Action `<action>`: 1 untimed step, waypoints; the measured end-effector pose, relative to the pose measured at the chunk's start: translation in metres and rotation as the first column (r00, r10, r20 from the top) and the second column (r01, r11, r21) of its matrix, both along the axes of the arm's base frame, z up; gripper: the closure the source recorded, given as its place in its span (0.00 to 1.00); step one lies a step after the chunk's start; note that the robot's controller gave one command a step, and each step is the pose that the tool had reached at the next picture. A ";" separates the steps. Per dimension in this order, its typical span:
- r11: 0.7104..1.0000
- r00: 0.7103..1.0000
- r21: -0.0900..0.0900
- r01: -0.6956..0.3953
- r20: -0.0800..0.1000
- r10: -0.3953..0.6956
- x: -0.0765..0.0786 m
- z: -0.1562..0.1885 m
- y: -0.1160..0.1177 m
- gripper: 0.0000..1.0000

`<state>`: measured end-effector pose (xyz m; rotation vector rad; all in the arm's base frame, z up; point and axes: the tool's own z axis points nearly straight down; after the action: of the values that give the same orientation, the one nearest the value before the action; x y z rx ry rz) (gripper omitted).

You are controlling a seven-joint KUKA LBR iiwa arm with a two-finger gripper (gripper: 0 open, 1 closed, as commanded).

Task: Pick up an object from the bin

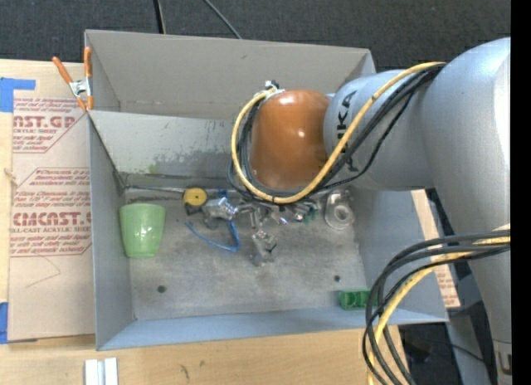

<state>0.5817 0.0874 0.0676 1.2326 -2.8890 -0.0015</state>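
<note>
My gripper (263,247) hangs below the orange wrist cover, low over the middle of the bin floor. Just to its left lies a thin blue wiry thing (212,236), close to the gripper tip; whether they touch I cannot tell. A small yellow round piece (195,197) sits further left near the back wall, with a shiny metal bit (221,207) beside it. A silver round cap-like thing (338,211) lies to the gripper's right.
A light green cup (142,228) stands against the left wall. A small dark green piece (353,299) rests in the front right corner. The arm and its yellow-and-black cables cover the bin's right and back.
</note>
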 end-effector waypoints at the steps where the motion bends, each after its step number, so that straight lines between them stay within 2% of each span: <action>1: 1.000 1.000 0.002 -0.001 -0.001 0.001 0.000 0.002 0.002 1.00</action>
<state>0.5813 0.0889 0.0693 1.2340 -2.8876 -0.0047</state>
